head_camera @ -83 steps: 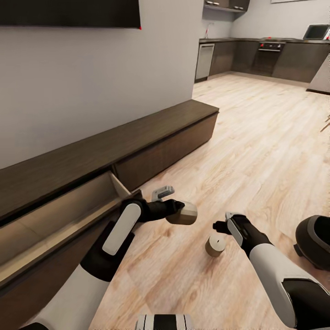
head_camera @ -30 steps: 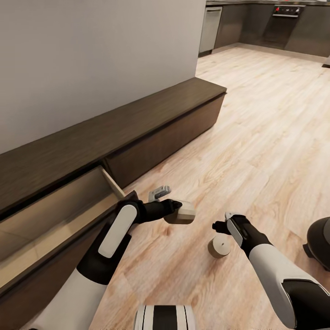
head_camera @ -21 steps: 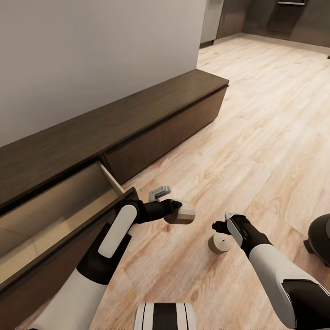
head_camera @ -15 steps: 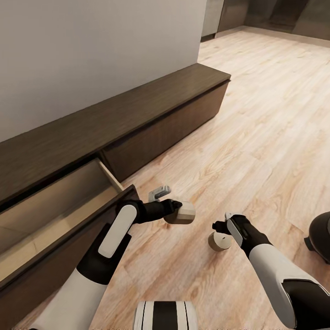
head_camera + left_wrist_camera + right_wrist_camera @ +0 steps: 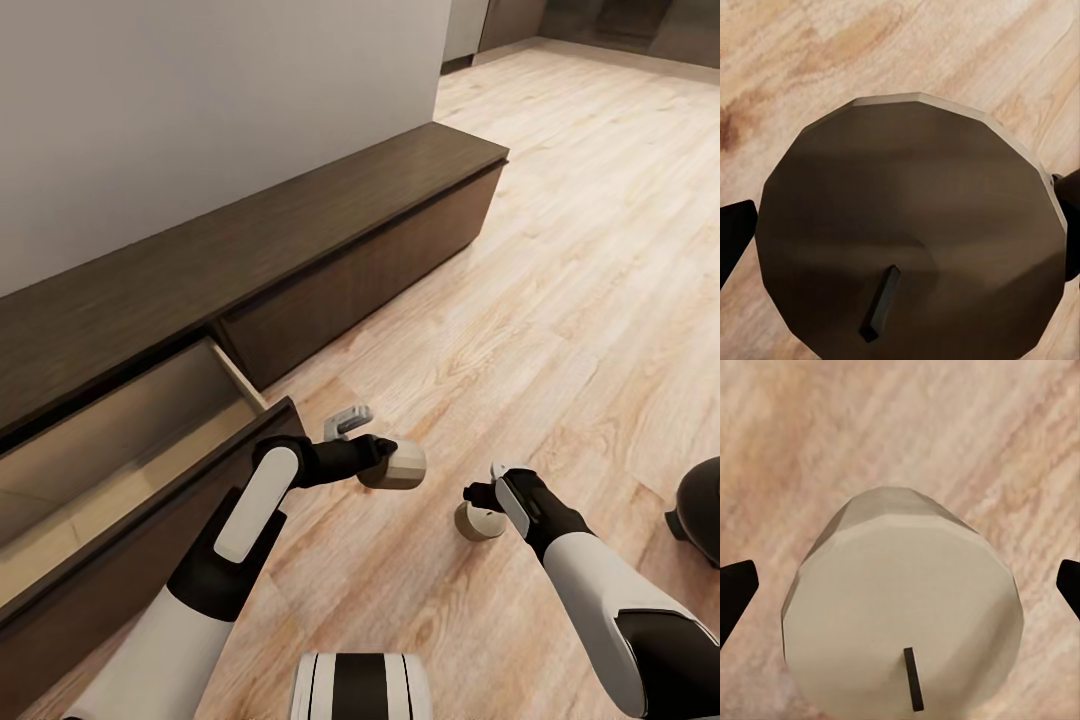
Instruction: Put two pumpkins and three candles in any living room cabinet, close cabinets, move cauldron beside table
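With our left end effector (image 5: 400,462) pinching one candle (image 5: 398,465) at mid-frame, we should lower the spread right end effector (image 5: 483,495) squarely over the floor candle (image 5: 476,522).

Pale wood floor (image 5: 560,300) with candle (image 5: 476,521), cauldron (image 5: 700,505), dark cabinet (image 5: 300,250).

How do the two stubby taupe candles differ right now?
The candle in the left gripper is held off the wood floor; the candle on the floor stands upright beneath the open right gripper. The held candle lies sideways. Both are short, faceted, dark-wicked cylinders.
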